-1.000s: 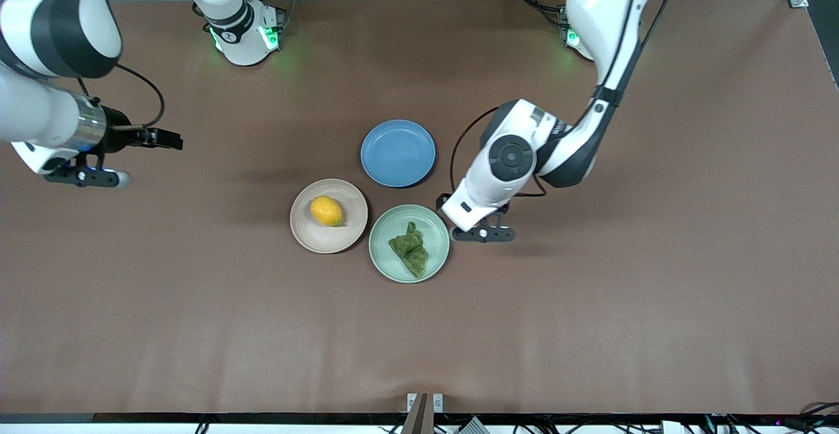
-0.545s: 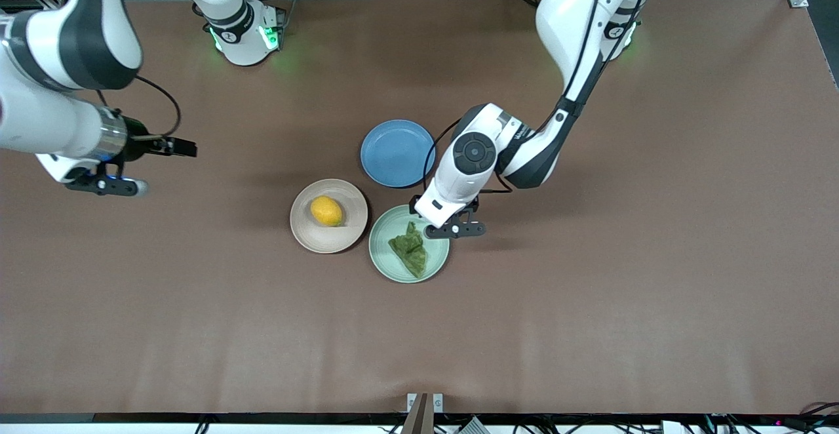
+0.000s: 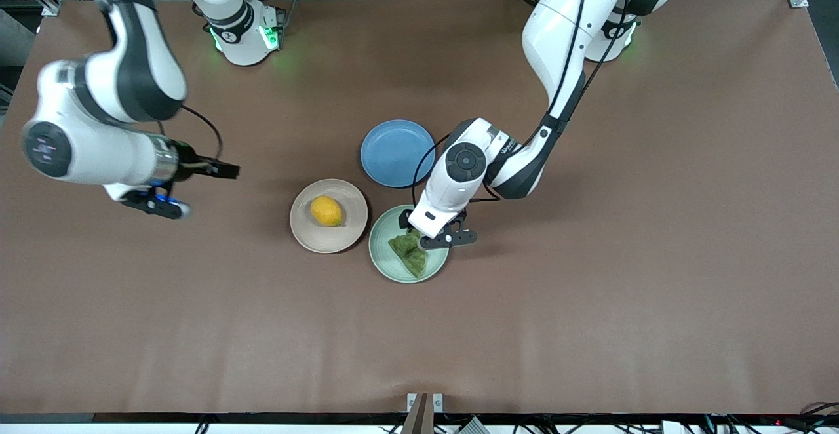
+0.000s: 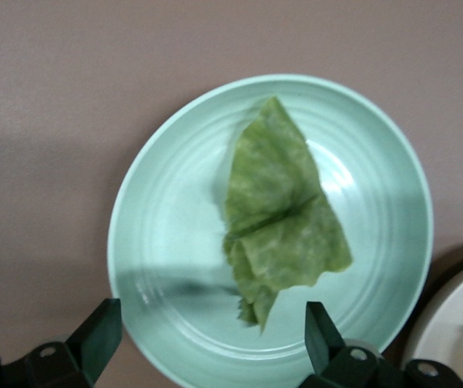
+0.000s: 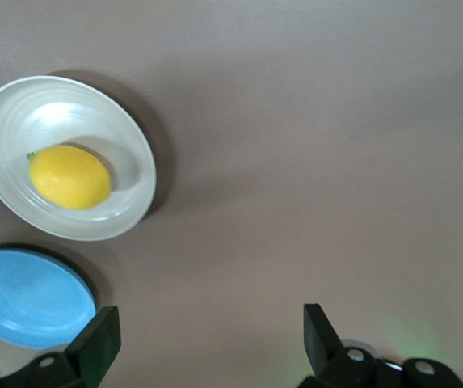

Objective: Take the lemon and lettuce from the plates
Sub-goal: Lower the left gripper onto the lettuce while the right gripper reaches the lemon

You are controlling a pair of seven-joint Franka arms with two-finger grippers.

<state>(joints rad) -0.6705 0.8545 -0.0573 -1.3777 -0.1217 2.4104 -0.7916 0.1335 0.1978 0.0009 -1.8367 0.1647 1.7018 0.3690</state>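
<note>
The yellow lemon (image 3: 326, 211) lies on the beige plate (image 3: 308, 234). Beside it, toward the left arm's end, dark green lettuce (image 3: 411, 253) lies on the mint plate (image 3: 387, 262). My left gripper (image 3: 429, 227) hangs open over that plate's edge. In the left wrist view its fingers straddle the plate (image 4: 174, 218) near one corner of the lettuce (image 4: 279, 218), touching nothing. My right gripper (image 3: 145, 195) is open over bare table toward the right arm's end, apart from the lemon (image 5: 69, 176) and its plate (image 5: 21, 105).
An empty blue plate (image 3: 397, 153) sits just farther from the front camera than the two others, and also shows in the right wrist view as the blue plate (image 5: 29, 297). Brown table surface stretches wide on all sides.
The left gripper has moved from beside the mint plate to over its edge, by the lettuce. The right arm has swung in toward the lemon plate. Both stayed open.
</note>
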